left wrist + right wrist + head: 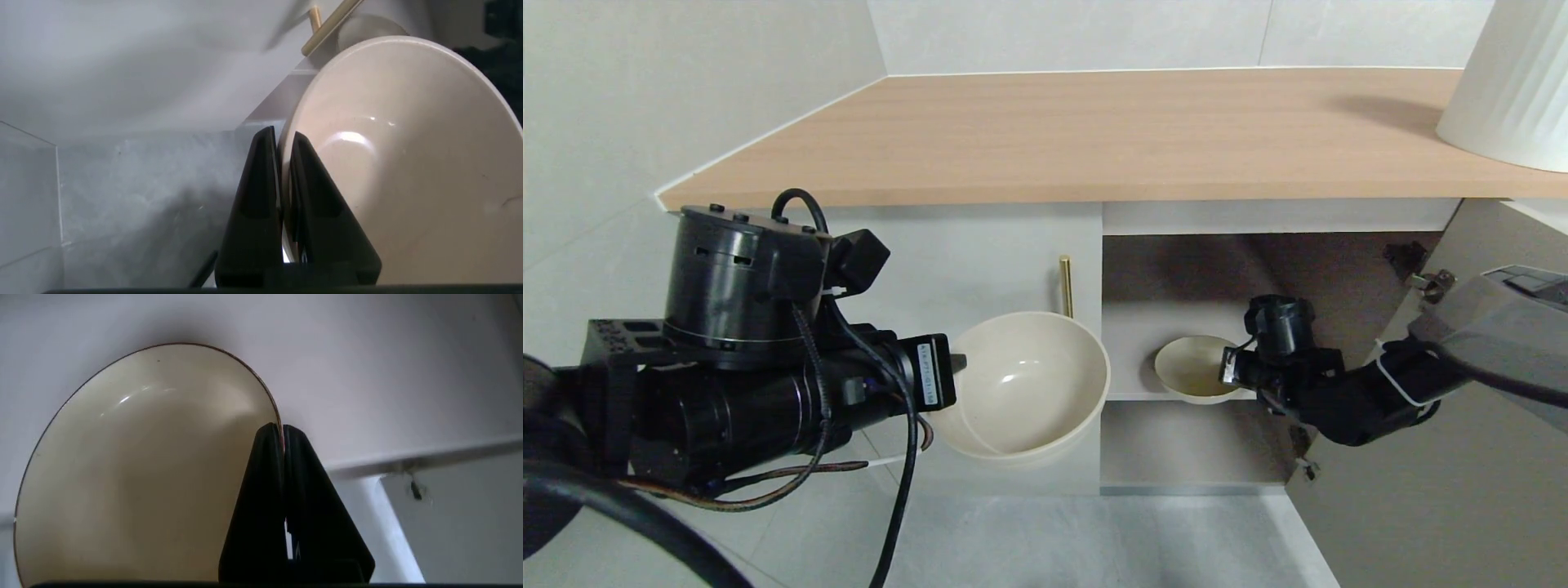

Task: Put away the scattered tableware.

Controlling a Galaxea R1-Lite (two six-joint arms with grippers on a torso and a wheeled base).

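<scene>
My left claw (960, 363) is clamped on the rim of the large bowl (1029, 384), one finger inside the wall and one outside. This bowl is round, deep, smooth and glossy cream, with a bright highlight on its inner wall. I hold it tilted, opening up and toward me, in front of the closed cabinet door (980, 261) on the left.

My right claw (1227, 367) is clamped in the same way on the right rim of the small bowl (1188, 367). This one is round, shallower, pale cream and has a thin dark edge line. It sits inside the open right compartment at the level of the shelf (1127, 359). I cannot tell whether its base rests on the shelf.

Count: two bowls, two claws, one bowl per claw.

The cabinet is matte grey-white. It has one slim brass bar handle (1065, 286) on the closed door and one open door (1445, 457) swung out on the right. The surface (1094, 139) above it is flat, light wood grain. One white ribbed object (1511, 82) stands at its far right.
</scene>
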